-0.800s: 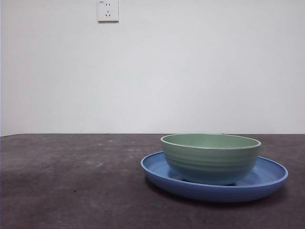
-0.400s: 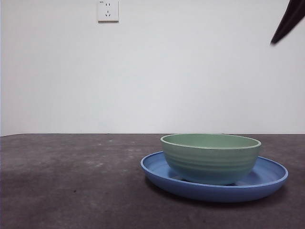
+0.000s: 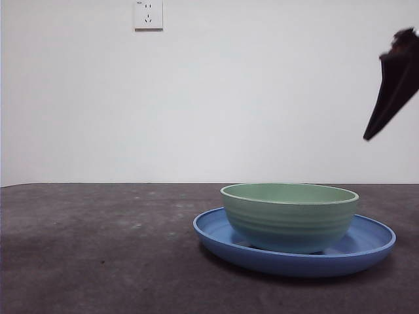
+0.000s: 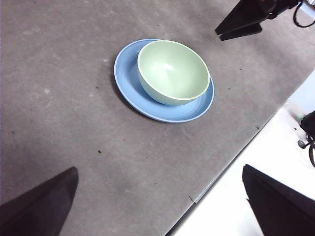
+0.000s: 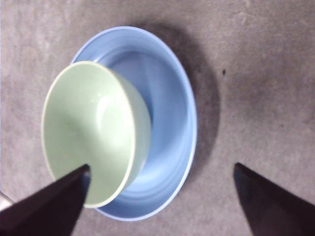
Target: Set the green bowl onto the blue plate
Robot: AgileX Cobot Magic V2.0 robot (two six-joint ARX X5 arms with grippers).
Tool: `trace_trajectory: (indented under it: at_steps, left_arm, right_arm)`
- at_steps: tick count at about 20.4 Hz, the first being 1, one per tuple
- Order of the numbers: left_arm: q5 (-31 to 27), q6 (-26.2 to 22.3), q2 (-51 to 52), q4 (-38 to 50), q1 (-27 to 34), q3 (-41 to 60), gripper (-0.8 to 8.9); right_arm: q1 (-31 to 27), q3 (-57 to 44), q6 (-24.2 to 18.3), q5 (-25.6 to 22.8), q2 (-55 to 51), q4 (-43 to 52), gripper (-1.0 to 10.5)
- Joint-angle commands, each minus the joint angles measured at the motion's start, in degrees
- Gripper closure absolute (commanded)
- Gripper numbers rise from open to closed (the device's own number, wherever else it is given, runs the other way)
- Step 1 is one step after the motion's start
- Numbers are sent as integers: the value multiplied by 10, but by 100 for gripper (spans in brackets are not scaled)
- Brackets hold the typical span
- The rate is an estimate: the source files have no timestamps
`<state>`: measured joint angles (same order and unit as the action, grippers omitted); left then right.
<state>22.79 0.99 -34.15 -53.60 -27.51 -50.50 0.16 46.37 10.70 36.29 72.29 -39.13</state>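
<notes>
Frontally, the green bowl (image 3: pixel 290 217) sits upright in the blue plate (image 3: pixel 370 246) on the table (image 3: pixel 98 248); a dark gripper tip hangs at upper right. Left wrist: left gripper (image 4: pixel 162 206) spread, well apart. Right wrist: right gripper (image 5: pixel 162 196) spread above both.

A plain white wall (image 3: pixel 262 98) fills the background, lit evenly, with a white power socket (image 3: pixel 148 14) mounted high on it. Below it stretches a dark grey, felt-like table top (image 3: pixel 98 248), speckled with pale flecks and small dark crumbs. In the left wrist view the mat ends at a straight edge, and a white surface (image 4: pixel 231 206) lies beyond it.
</notes>
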Motion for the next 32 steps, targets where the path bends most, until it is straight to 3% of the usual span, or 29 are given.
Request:
trace_trajectory:
  at_steps: [1,9,18,25,32]
  left_arm:
    - [4,3,-3,7,-2,-4,278]
    - [4,3,-3,10,-2,-4,278]
    - [4,3,-3,9,-2,-4,278]
    - [4,3,-3,9,-2,-4,278]
    - [4,3,-3,9,-2,-4,278]
  right_arm:
    - [1,9,-17,1,29,11,597]
    - [8,9,-41,21,137,61,639]
    - [41,9,-40,27,214,122,805]
    - [44,9,-33,22,225,125,929]
    - [46,50,-8,16,224,72,935]
